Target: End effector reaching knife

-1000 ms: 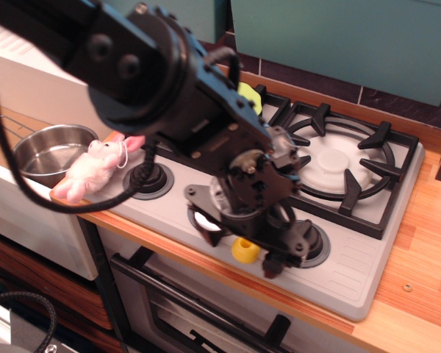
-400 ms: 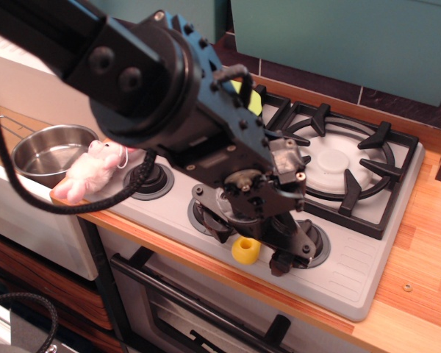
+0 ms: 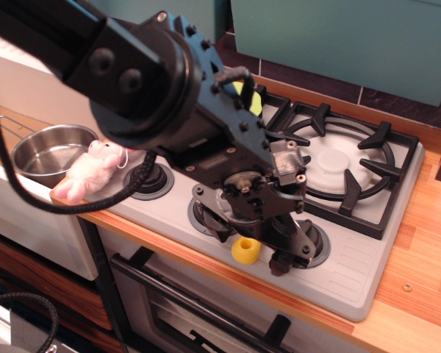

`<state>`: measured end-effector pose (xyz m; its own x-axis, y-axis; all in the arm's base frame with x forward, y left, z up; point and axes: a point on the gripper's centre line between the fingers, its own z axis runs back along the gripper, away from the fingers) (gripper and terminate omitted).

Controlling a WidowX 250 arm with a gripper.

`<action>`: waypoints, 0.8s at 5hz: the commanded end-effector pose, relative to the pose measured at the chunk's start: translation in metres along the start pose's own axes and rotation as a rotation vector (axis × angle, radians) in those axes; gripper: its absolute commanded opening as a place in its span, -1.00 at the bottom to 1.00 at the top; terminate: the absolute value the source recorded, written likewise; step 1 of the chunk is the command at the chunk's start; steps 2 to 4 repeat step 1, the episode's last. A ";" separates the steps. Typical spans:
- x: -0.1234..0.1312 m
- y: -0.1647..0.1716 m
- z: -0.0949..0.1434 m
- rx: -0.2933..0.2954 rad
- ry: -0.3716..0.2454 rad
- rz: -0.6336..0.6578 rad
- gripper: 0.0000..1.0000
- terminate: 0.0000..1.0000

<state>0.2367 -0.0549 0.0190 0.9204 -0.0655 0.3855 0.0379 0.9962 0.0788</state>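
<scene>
The end effector (image 3: 251, 246), a bulky black head with screws and cables, hangs over the front edge of the grey toy stove (image 3: 353, 279). Its two dark fingers stand apart, one finger (image 3: 283, 261) to the right of the knife and the other to its left. Of the knife (image 3: 245, 250) only the chunky yellow handle end with its hole shows, low between the fingers. The grey blade is hidden under the head. I cannot tell whether the fingers touch the handle.
A black stove knob (image 3: 148, 179) sits left of the head, another (image 3: 317, 241) right behind it. A black burner grate (image 3: 345, 158) is at the back right. A steel pot (image 3: 48, 151) and a pink-white plush toy (image 3: 92, 168) lie at the left. A yellow-green item (image 3: 250, 99) peeks out behind the arm.
Since a second ago the head has shifted a little to the right and turned over the yellow handle. In the last half second it has hardly moved.
</scene>
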 end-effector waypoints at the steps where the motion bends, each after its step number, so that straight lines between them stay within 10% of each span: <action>1: -0.003 0.000 -0.011 0.005 0.028 0.033 1.00 1.00; 4: -0.003 0.000 -0.011 0.005 0.028 0.033 1.00 1.00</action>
